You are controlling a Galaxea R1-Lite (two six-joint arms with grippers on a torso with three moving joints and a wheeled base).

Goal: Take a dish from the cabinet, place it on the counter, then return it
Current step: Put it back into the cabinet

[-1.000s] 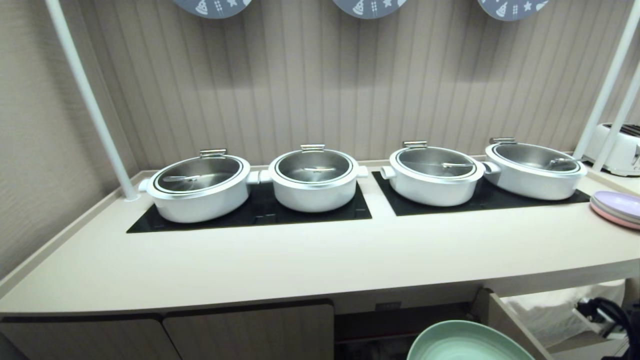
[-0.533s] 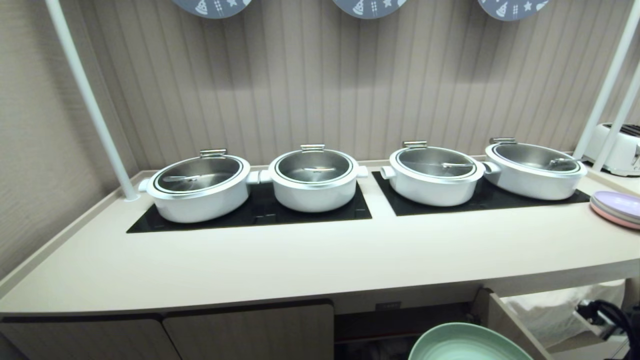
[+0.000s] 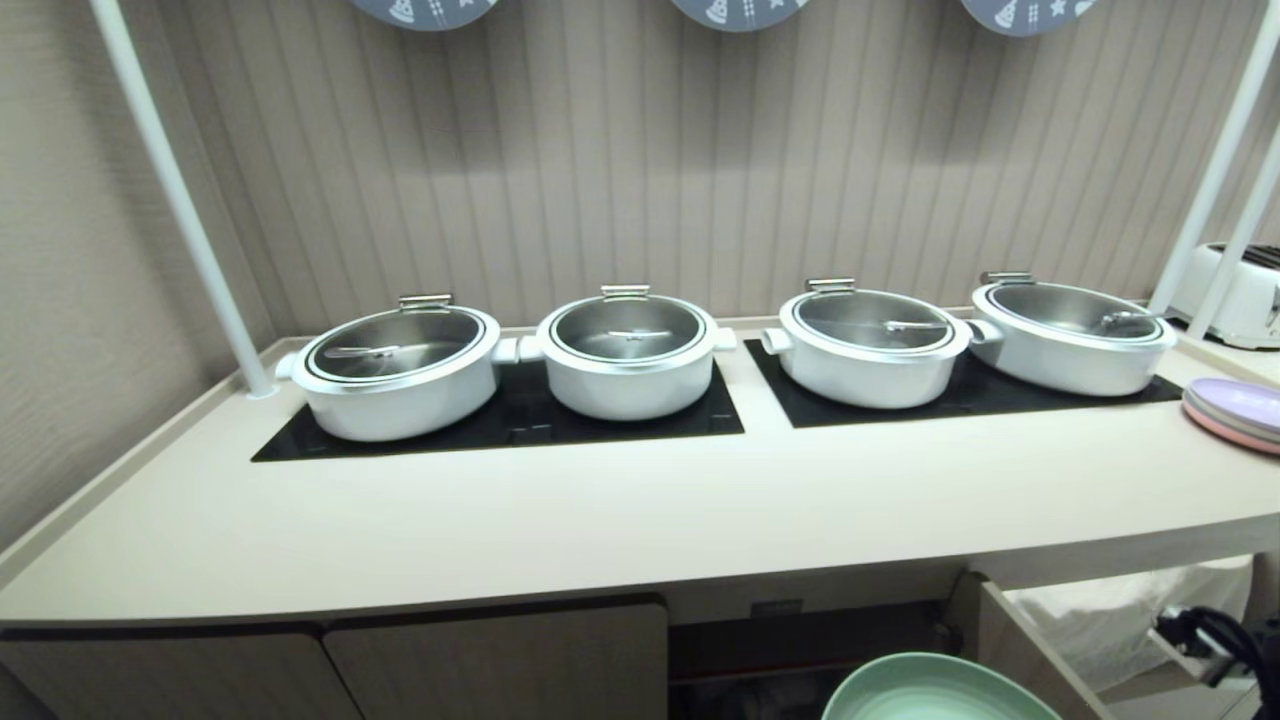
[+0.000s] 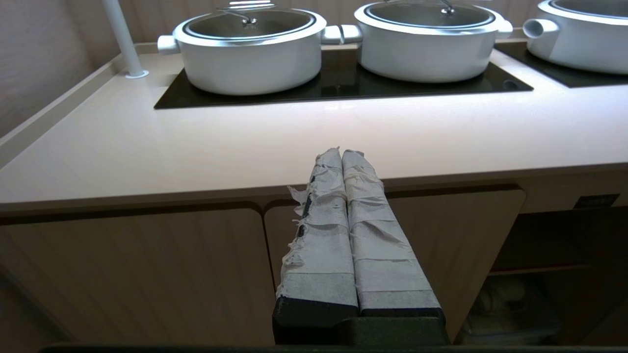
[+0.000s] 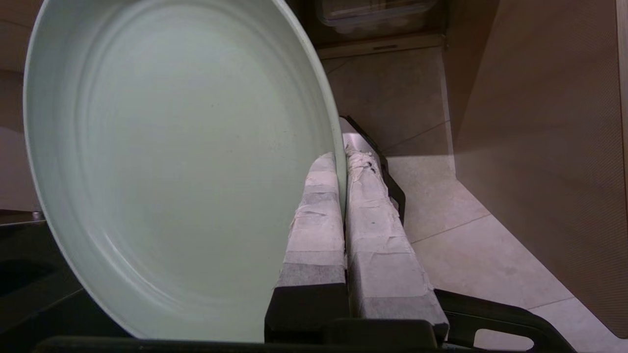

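The right gripper [image 5: 343, 162] is pinched tight on the rim of the green plate [image 5: 181, 162], one taped finger on the inside face, the other behind it, and that edge grip is all that carries it. In the head view the plate [image 3: 935, 692] pokes up at the bottom, in front of the open cabinet [image 3: 810, 650] and below the edge of the counter [image 3: 620, 520], not yet on it. It looks stiff, glossy and likely breakable, so I judge it slick in the tape and prone to swing or slip from a one-sided hold; a bite deep over the raised rim seems the safest place. The left gripper [image 4: 342, 153] hangs idle before the closed doors, fingers pressed together on nothing.
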